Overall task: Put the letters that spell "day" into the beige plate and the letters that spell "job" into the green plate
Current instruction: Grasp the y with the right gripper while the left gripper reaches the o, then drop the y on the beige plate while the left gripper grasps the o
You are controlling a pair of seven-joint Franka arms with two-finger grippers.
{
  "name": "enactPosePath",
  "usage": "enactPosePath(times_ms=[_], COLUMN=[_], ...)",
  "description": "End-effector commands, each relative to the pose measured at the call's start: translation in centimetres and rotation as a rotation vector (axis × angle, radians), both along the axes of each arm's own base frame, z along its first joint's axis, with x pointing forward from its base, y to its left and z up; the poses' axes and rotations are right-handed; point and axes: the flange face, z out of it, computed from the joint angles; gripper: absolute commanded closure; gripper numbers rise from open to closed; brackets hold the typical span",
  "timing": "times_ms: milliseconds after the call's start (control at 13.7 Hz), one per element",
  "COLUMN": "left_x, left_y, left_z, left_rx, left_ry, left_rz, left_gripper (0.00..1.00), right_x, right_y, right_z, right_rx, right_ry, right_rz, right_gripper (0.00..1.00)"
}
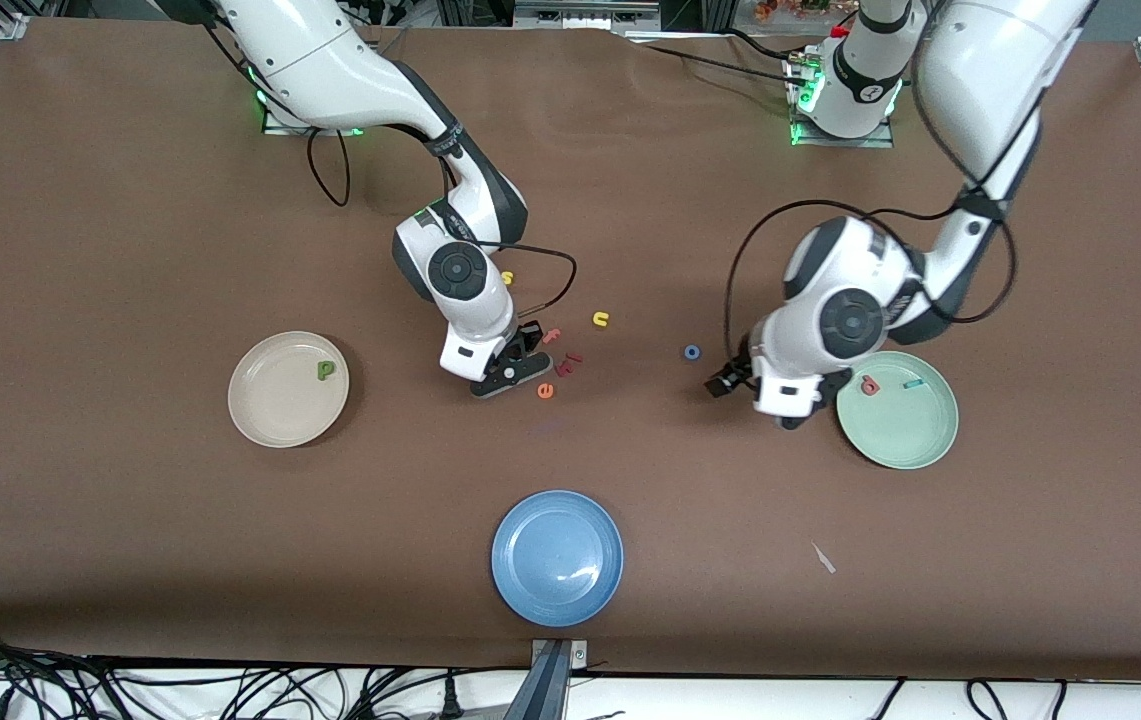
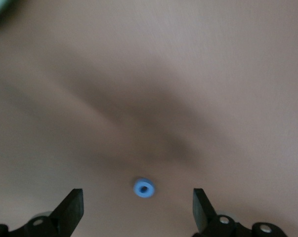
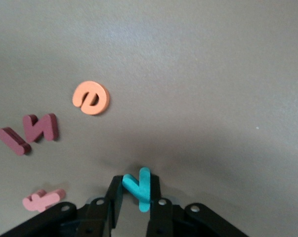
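Observation:
In the right wrist view my right gripper (image 3: 138,193) is shut on the teal y (image 3: 139,189), low over the table among the loose letters. In the front view that gripper (image 1: 526,370) is beside the orange e (image 1: 545,391). My left gripper (image 2: 138,210) is open, and the blue ring-shaped o (image 2: 144,188) lies on the table just ahead of the gap between its fingers. In the front view the left gripper (image 1: 722,383) hangs close to the o (image 1: 692,352). The beige plate (image 1: 275,410) holds the green d (image 1: 327,370). The green plate (image 1: 900,435) holds the salmon b (image 1: 870,385) and the teal j (image 1: 913,383).
A blue plate (image 1: 557,557) sits near the table's front edge. Loose letters lie by the right gripper: yellow s (image 1: 507,277), yellow u (image 1: 601,319), pink f (image 1: 552,335), two dark red pieces (image 1: 567,363). A white scrap (image 1: 823,558) lies nearer the front camera than the green plate.

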Motion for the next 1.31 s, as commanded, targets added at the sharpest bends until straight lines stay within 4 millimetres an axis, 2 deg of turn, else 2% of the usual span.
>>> enactPosePath(times_ms=[0,146,218,364,509,582,655,873,1019,1165,1237], left_x=[-2.0,-3.3,-4.0,-4.9,-5.0,-5.2,-5.4,-5.5,-5.4,-5.5,-5.6], left_y=[-1.2,-1.5,-2.0,-2.5,-2.6,-2.6,-2.9,-3.3,-3.3,-3.3,-3.3], left_z=[-2.3,-3.9,-4.5,-5.3,-6.0,-6.5,-6.7,-7.4,-7.6,-7.9,-8.1], left_rx=[0.012,0.034,0.039,0.043,0.043,0.044,0.043,0.032,0.029,0.029,0.030], left_ry=[-0.016,-0.049,-0.064,-0.067,-0.056,-0.047,-0.045,-0.055,-0.058,-0.054,-0.050], left_rz=[0.016,0.020,0.013,0.016,0.016,0.016,0.010,0.011,0.021,0.021,0.019], left_gripper=[0.08,0.10,0.13,0.25,0.39,0.46,0.49,0.49,0.49,0.65,0.74], right_x=[-0.3,-0.1,0.4,1.5,3.2,4.2,5.3,7.5,8.6,9.5,9.2], right_y=[-0.2,-0.3,-0.8,-2.1,-4.8,-6.9,-9.5,-17.3,-23.1,-29.1,-30.9], right_z=[-0.5,0.0,1.0,3.4,6.9,8.0,8.9,9.9,9.4,7.8,6.5], right_rx=[-0.025,-0.023,-0.022,-0.042,-0.070,-0.093,-0.117,-0.204,-0.245,-0.251,-0.254], right_ry=[0.007,0.001,-0.012,-0.016,-0.017,-0.003,0.002,0.059,0.071,0.073,0.091], right_rz=[-0.001,0.000,-0.007,-0.020,-0.051,-0.074,-0.089,-0.096,-0.080,-0.121,-0.144], right_gripper=[0.79,0.79,0.79,0.79,0.79,0.79,0.79,0.79,0.79,0.79,0.78])
